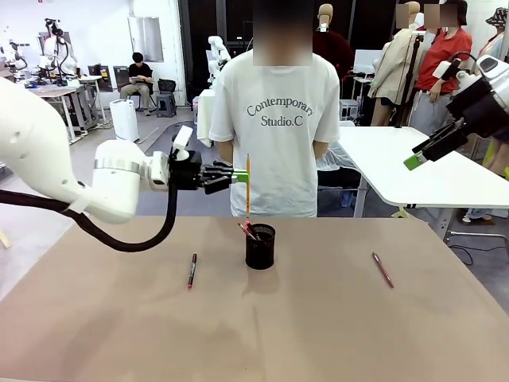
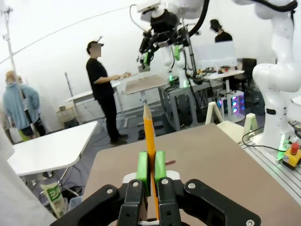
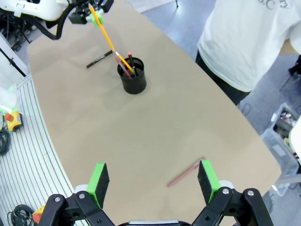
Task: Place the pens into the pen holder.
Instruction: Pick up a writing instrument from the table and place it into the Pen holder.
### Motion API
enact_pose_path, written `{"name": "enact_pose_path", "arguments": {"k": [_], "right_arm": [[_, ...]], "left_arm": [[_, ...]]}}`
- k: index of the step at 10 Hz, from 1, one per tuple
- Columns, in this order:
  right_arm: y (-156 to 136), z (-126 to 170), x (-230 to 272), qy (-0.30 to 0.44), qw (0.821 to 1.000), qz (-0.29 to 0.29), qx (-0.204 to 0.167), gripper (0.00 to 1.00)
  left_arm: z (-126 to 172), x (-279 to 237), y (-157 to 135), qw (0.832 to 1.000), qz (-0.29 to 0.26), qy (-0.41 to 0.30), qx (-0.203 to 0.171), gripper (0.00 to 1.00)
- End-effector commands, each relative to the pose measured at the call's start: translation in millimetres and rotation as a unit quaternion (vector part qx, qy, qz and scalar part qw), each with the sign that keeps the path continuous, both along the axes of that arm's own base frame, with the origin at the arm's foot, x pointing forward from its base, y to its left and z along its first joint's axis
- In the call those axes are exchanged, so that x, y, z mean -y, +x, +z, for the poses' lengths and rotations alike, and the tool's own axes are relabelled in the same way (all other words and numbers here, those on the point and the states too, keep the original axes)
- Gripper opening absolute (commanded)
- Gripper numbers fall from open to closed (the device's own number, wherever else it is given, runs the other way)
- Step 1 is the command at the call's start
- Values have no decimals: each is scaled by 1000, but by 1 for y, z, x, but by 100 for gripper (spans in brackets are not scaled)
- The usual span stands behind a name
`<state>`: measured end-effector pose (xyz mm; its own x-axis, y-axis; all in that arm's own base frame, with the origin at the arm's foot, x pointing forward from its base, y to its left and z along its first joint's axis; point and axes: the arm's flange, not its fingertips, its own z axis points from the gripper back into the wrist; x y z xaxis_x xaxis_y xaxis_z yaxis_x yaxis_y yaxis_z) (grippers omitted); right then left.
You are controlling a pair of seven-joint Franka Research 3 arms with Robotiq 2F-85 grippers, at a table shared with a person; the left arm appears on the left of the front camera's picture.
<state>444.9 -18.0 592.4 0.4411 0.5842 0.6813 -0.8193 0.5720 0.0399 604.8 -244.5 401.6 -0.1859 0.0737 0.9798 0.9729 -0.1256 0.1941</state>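
My left gripper [image 1: 237, 177] is shut on an orange-yellow pencil-like pen [image 1: 247, 187], holding it upright above the black mesh pen holder [image 1: 260, 248]. Its lower end hangs just over the holder's mouth. In the left wrist view the green pads [image 2: 143, 165] clamp this pen [image 2: 149, 136]. Dark red pens [image 1: 248, 231] stand in the holder. One black pen [image 1: 192, 270] lies on the table left of the holder, a dark red one to the right. My right gripper [image 1: 415, 159] hangs open, high at the right. The right wrist view shows the holder [image 3: 132, 79] far off and the right-hand pen [image 3: 186, 173] nearer.
A person in a white T-shirt [image 1: 278, 119] stands at the table's far edge, right behind the holder, arms down. The brown table [image 1: 318, 334] has wide bare room at the front. A white table [image 1: 413, 171] stands behind at the right.
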Motion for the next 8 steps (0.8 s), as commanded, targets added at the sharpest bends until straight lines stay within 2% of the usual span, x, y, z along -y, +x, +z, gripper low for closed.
{"name": "enact_pose_path", "arguments": {"k": [1, 4, 5, 6, 8], "right_arm": [[0, 1, 0, 4, 1000, 2, 2, 100], [0, 1, 0, 4, 1000, 2, 2, 100], [0, 1, 0, 4, 1000, 2, 2, 100], [0, 1, 0, 4, 1000, 2, 2, 100], [0, 1, 0, 4, 1000, 2, 2, 100]], "left_arm": [[-6, 13, 3, 999, -25, -42, 2, 0], [-39, 32, -2, 998, -46, -31, -25, 0], [-34, 29, -1, 999, -39, -35, 2, 0], [-37, 31, -9, 998, -43, -25, -25, 0], [-37, 31, -9, 998, -43, -25, -25, 0]]}}
